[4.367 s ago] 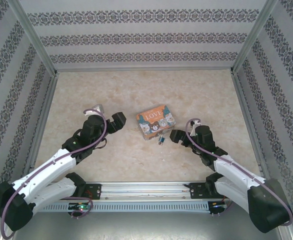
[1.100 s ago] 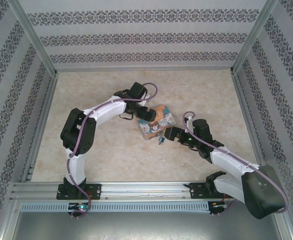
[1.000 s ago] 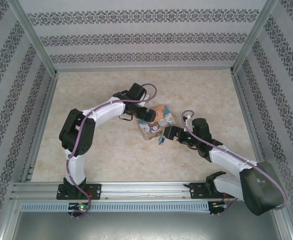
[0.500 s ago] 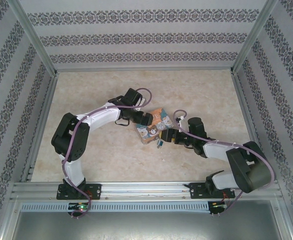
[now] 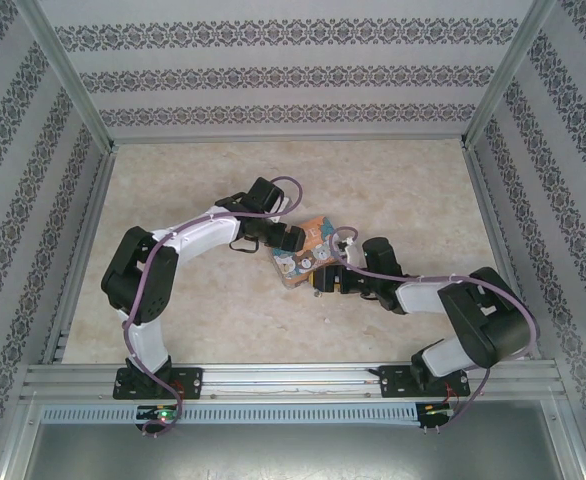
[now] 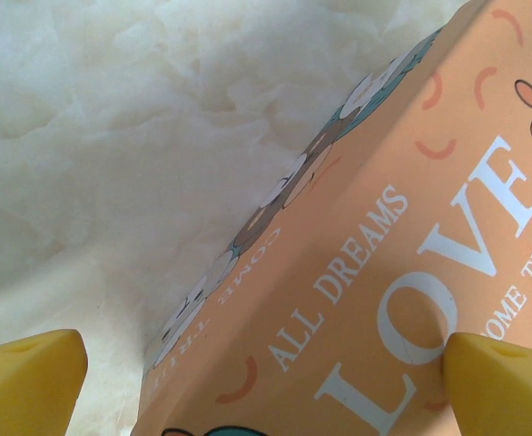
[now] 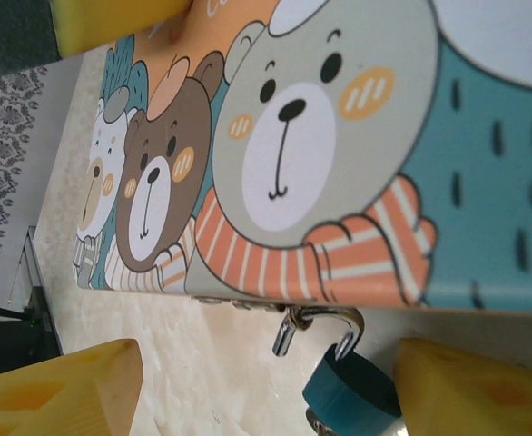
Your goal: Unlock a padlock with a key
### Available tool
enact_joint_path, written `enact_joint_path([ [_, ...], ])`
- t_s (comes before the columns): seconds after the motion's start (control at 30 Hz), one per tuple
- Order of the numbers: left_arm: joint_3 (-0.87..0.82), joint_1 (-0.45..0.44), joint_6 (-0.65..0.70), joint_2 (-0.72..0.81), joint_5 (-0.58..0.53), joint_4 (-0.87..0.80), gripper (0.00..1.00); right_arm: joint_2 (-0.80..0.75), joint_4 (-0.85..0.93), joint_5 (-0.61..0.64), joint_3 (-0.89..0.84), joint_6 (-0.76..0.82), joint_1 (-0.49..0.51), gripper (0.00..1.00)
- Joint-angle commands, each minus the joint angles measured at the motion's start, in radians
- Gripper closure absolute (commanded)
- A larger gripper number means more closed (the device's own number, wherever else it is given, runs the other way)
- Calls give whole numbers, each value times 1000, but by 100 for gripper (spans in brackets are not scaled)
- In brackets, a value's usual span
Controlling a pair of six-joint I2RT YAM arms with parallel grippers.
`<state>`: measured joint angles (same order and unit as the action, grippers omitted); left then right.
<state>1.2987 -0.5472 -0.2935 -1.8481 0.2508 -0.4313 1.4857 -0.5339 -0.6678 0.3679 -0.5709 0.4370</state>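
At the 5 o'clock edge of the LOVE box (image 5: 305,262), near the middle of the table (image 5: 173,200), the padlock (image 7: 352,386) hangs by its silvery shackle (image 7: 313,329), under the scarfed bear (image 7: 293,136). The right gripper (image 7: 266,386) straddles it with jaws apart. The teal body sits just beside the pad (image 7: 475,391) at 3 o'clock; contact cannot be told. The left gripper (image 6: 266,381), jaws spread wide, straddles the box's 10 o'clock edge, clamping nothing.
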Motion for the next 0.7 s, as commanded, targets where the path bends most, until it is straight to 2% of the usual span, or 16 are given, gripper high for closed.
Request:
enact_joint_path([
  [0.0,-43,12,-5,3,-38,-72,1,26,-54,-3,28,35,15,27],
  [0.3,-47,11,-10,6,-48,-75,1,50,-122,-50,20,53,16,28],
  [0.67,-54,13,-27,4,-54,-66,1,53,-137,-88,6,67,2,40],
])
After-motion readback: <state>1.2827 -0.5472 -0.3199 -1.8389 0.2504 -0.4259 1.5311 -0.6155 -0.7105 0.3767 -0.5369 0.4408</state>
